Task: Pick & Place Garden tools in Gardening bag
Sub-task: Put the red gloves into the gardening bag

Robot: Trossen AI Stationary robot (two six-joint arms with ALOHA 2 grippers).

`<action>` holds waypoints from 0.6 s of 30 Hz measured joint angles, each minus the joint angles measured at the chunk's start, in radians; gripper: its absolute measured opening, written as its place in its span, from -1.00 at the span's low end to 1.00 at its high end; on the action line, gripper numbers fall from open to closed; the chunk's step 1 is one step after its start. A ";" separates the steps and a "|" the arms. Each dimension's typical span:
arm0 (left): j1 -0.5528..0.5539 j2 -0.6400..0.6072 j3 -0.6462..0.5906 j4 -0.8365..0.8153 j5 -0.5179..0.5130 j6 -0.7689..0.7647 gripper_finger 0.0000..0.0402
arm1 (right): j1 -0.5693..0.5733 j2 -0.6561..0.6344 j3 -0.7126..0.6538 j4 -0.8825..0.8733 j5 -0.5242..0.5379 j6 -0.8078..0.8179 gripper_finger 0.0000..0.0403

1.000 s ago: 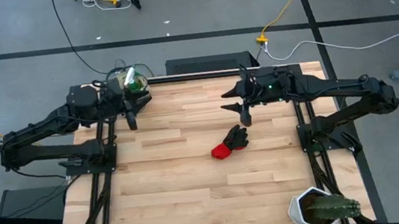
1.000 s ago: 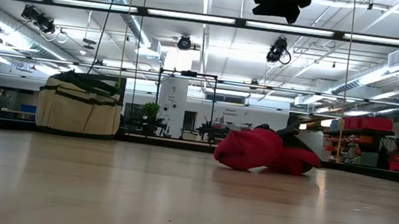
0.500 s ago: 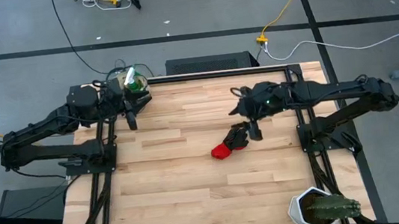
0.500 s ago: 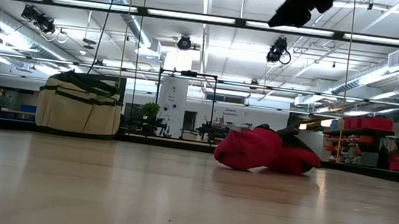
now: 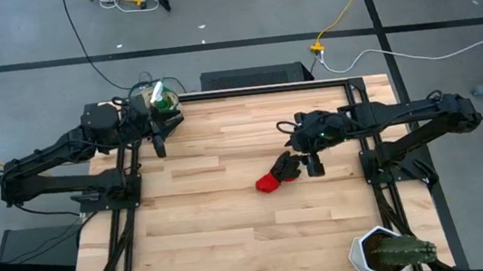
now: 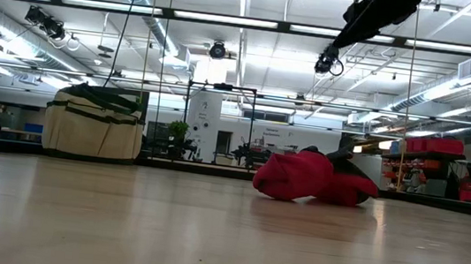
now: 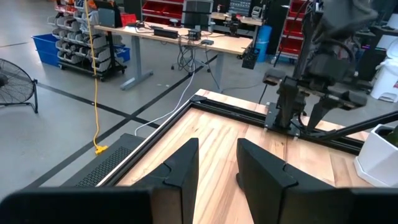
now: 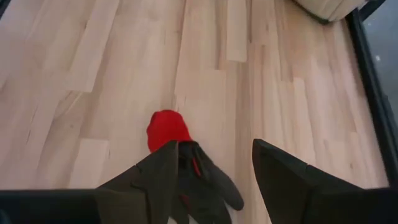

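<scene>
The right gripper has its fingers spread apart with nothing between them, poised above the dark end of the red-and-black glove, which lies on the wooden table right of centre in the high view. The left gripper holds nothing, its fingers parted by a narrow gap, at the table's upper left beside the gardening bag.

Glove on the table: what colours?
Red and black glove, clearest in the right wrist view.
</scene>
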 joint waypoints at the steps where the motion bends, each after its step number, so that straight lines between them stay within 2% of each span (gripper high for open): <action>1: 0.000 0.000 0.000 0.000 0.000 -0.003 -0.43 | 0.002 0.006 0.000 -0.015 0.000 0.000 0.03; 11: 0.000 0.000 0.000 -0.001 0.000 -0.007 -0.43 | 0.017 0.109 0.000 -0.097 0.006 -0.053 0.03; 18: 0.000 0.000 0.000 -0.005 0.000 -0.007 -0.43 | 0.016 0.189 0.000 -0.111 0.016 -0.176 0.03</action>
